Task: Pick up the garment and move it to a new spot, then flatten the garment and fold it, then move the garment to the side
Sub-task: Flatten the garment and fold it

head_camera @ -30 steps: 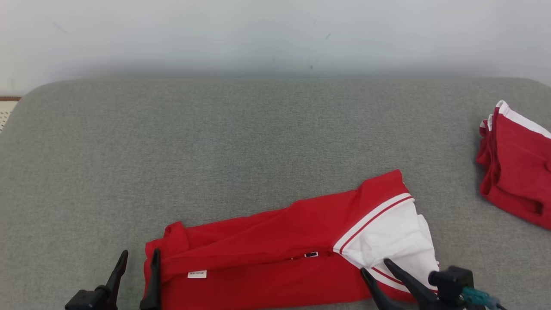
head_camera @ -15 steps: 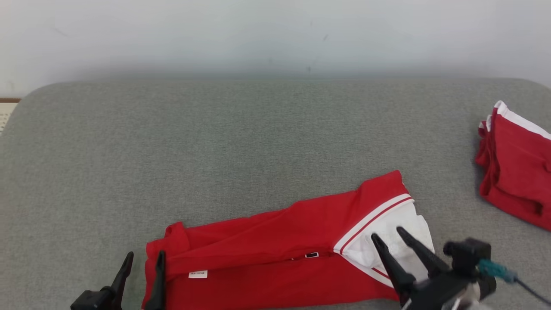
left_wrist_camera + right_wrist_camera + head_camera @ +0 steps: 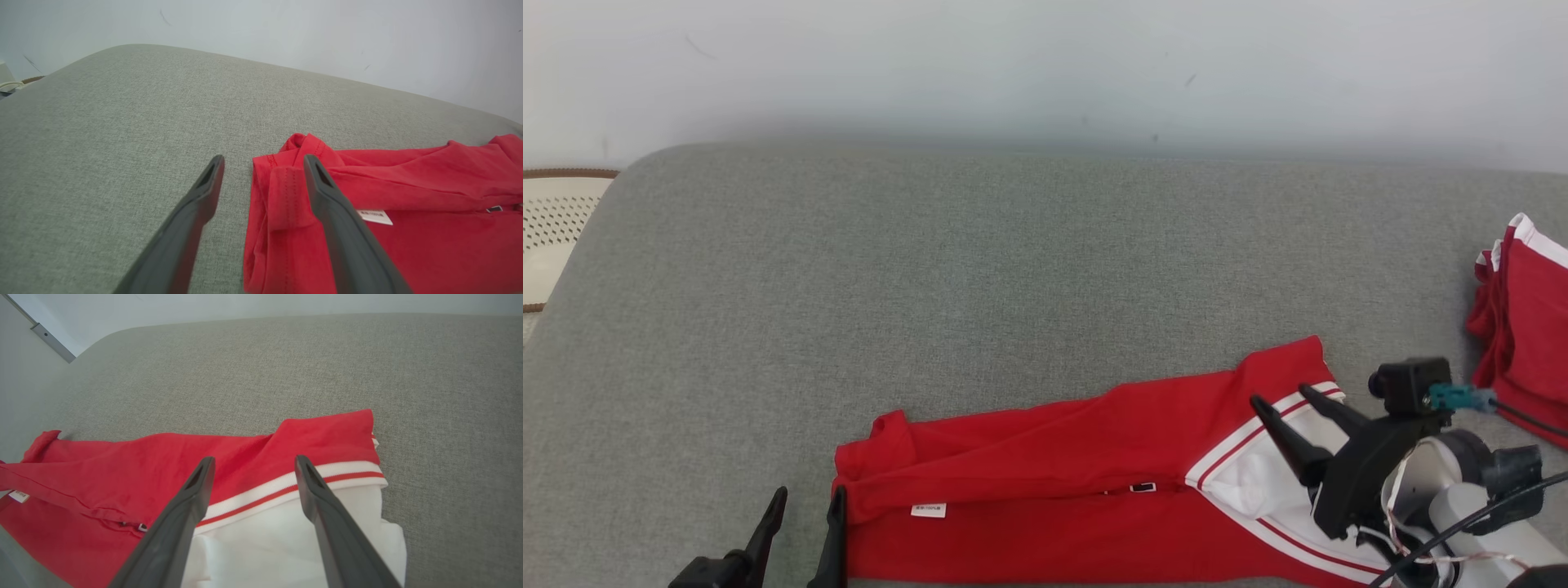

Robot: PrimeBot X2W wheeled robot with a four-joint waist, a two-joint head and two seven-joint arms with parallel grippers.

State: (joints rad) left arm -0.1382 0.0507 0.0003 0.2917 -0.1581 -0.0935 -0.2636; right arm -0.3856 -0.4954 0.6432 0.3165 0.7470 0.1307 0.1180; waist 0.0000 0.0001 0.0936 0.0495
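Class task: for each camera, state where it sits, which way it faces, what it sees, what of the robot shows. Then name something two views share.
Head view: on the head, facing forward and down at the red garment on the grey cushion; left gripper and right gripper show.
Left wrist view: from that wrist, along its open fingers toward the garment's red end.
Right wrist view: from that wrist, along its open fingers toward the white striped end.
Shared: the white label, in head and left wrist views.
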